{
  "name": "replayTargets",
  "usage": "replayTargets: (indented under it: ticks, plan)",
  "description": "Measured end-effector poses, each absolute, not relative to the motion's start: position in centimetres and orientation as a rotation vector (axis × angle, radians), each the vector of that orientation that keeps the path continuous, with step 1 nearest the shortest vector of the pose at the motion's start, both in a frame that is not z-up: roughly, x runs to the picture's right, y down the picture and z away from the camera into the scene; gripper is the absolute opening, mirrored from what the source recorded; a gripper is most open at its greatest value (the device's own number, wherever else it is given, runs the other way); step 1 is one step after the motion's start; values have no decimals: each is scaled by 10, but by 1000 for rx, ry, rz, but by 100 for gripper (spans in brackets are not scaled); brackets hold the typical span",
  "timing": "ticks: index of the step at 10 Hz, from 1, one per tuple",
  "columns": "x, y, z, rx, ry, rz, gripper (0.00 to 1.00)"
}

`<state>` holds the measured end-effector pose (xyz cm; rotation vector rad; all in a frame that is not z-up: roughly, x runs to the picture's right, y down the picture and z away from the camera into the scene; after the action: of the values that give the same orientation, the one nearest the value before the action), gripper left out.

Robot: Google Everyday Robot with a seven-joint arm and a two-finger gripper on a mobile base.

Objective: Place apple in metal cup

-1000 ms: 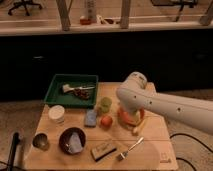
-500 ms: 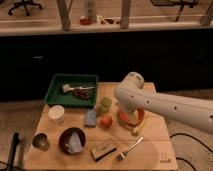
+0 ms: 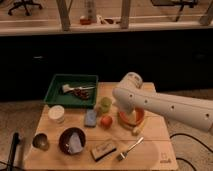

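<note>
The apple [image 3: 105,121] is a small orange-red fruit on the wooden table, between the blue sponge and the orange bowl. The metal cup [image 3: 40,141] stands upright near the table's front left corner, far from the apple. My white arm [image 3: 165,106] reaches in from the right and bends down over the orange bowl. My gripper [image 3: 124,114] is at the arm's lower end, just right of the apple and mostly hidden by the arm. It does not visibly hold anything.
A pale green cup [image 3: 105,105] stands just behind the apple. An orange bowl [image 3: 134,119], a blue sponge [image 3: 91,117], a dark bowl [image 3: 72,140], a white tub [image 3: 56,114], a green tray [image 3: 72,90], a fork [image 3: 130,148] and a small block [image 3: 104,149] crowd the table.
My arm has shifted slightly to the left, toward the apple. The objects on the table have not moved.
</note>
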<state>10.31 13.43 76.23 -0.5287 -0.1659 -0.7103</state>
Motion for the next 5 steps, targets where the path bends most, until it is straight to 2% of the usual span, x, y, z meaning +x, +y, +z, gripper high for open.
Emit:
replayTargets:
  ticks: [5]
  plan:
    - [95,138,772,-532,-213,-742,80]
